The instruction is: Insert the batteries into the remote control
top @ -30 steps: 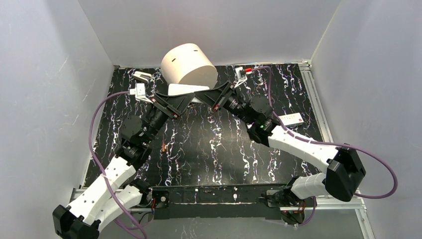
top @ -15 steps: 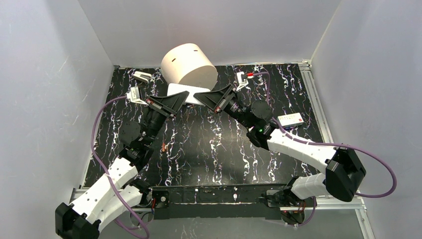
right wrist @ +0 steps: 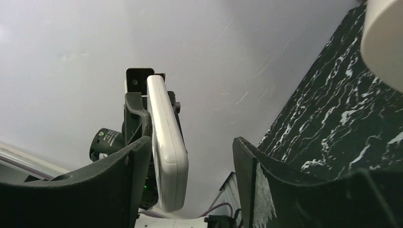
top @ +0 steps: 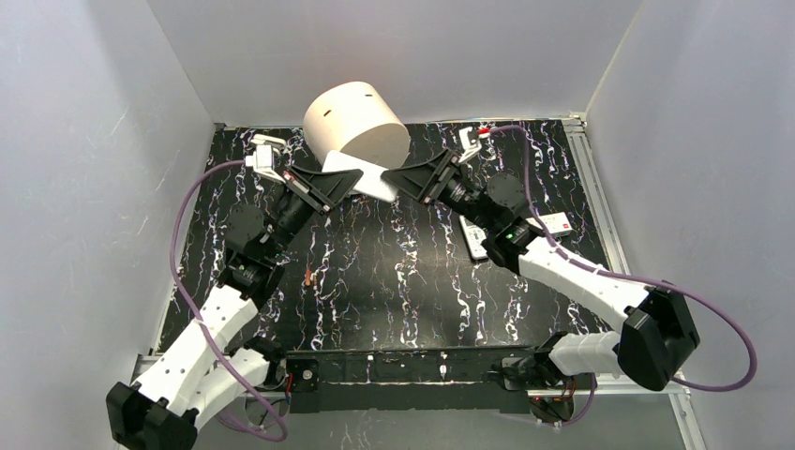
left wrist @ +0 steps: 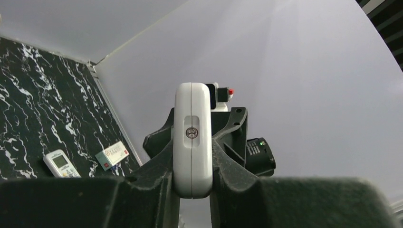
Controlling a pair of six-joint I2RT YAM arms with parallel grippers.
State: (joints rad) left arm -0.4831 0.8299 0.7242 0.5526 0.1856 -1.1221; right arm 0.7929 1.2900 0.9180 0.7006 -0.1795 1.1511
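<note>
left tool (left wrist: 192,159) clenched on white remote (left wrist: 192,118), right tool (right wrist: 189,149) released, beige tub (top: 356,122) contents hidden

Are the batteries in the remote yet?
Not yet. Done: the white remote is up off the table. In hand: the left tool clamps it, the right tool open beside it. To do: an orange battery lies on the table, waiting to be loaded.

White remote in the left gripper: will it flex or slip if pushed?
Probably rigid: the white remote looks like a hard shell, straight in the left gripper. Likely slippery: smooth rounded sides, seemingly pinched at one end, so a push may pivot it.
</note>
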